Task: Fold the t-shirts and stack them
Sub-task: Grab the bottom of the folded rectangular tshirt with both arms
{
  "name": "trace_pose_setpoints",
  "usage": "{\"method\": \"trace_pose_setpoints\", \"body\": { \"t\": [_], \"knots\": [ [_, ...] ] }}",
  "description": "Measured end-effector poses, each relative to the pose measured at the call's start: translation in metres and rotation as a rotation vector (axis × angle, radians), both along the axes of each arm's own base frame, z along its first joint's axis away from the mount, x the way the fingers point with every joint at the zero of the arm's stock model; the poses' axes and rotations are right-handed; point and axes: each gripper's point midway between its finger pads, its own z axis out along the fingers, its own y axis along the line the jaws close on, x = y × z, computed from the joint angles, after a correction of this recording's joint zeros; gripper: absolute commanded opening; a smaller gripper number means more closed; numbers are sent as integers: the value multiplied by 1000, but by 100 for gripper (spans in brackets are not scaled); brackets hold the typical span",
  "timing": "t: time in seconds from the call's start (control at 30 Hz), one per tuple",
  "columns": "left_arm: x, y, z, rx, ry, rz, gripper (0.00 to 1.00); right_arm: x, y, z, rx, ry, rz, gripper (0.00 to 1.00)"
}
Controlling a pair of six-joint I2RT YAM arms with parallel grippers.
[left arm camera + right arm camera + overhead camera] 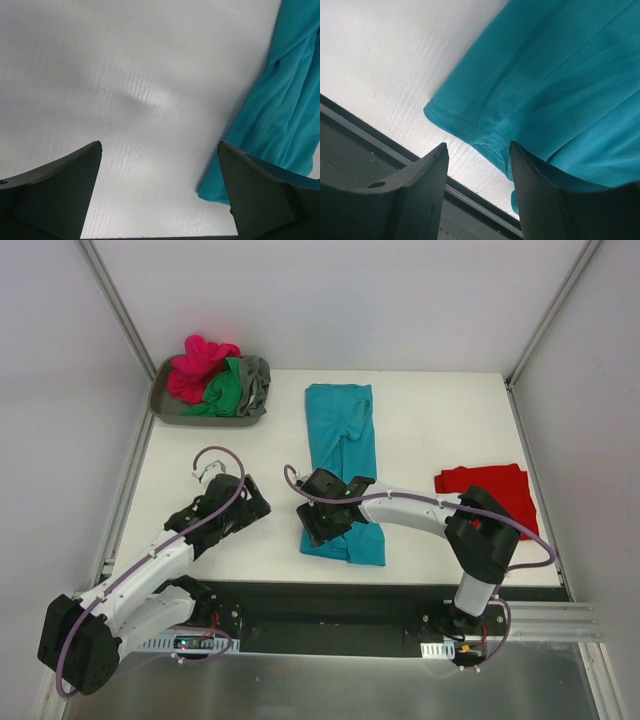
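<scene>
Magenta-pink t-shirt [198, 365], green t-shirt [225, 392] and grey t-shirt [258, 380] lie bunched together in the grey tray [205, 421] at the far left corner of the desk [430, 420]. Nearer, the left claw [159, 145] is over bare desk surface with its jaws spread wide and nothing between them. An edge of the teal t-shirt [340, 425] lies just to its right.

The teal t-shirt is at the centre of the desk, laid out as a long strip running from far to near. The right claw [478, 147] is at the near left corner of this strip. Its jaws stand partly apart, one on each side of the stitched hem. A firm grip on the cloth cannot be confirmed.

The red t-shirt [495, 485] lies folded flat at the right edge of the desk, well apart from the teal one.
</scene>
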Motion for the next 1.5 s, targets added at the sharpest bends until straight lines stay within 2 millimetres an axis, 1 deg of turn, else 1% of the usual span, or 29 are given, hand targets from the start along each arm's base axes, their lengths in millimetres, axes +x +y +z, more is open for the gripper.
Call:
{"method": "trace_pose_setpoints", "body": {
  "t": [0.07, 0.33, 0.4, 0.53, 0.57, 0.63, 0.8, 1.1, 1.3, 1.4, 1.5],
  "knots": [
    [-1, 2, -5, 13, 18, 4, 99, -1, 0, -4, -7, 12, -13, 51],
    [-7, 6, -27, 68, 108, 8, 99, 0, 5, -15, 11, 26, -64, 28],
    [-8, 6, -30, 74, 119, 8, 99, -1, 5, -16, 12, 28, -76, 21],
    [-8, 7, -32, 77, 125, 8, 99, 0, 4, -18, 10, 27, -101, 15],
    [-8, 7, -32, 77, 125, 8, 99, 1, 3, -19, 7, 24, -107, 8],
    [-8, 7, -32, 77, 125, 8, 99, 1, 2, -20, 3, 22, -118, 1],
    [-8, 7, -32, 77, 125, 8, 99, -2, -4, -16, 6, 20, -132, 1],
    [-8, 6, -31, 77, 124, 6, 99, -2, -3, 14, 81, -15, -141, 1],
    [-7, 5, -31, 77, 127, 1, 99, -4, -6, 28, 105, -28, -142, 1],
    [-7, 4, -32, 79, 135, -2, 99, -4, -14, 32, 107, -32, -154, 1],
    [-6, 3, -32, 78, 141, -5, 99, -2, -28, 34, 104, -32, -180, 1]
  ]
}}
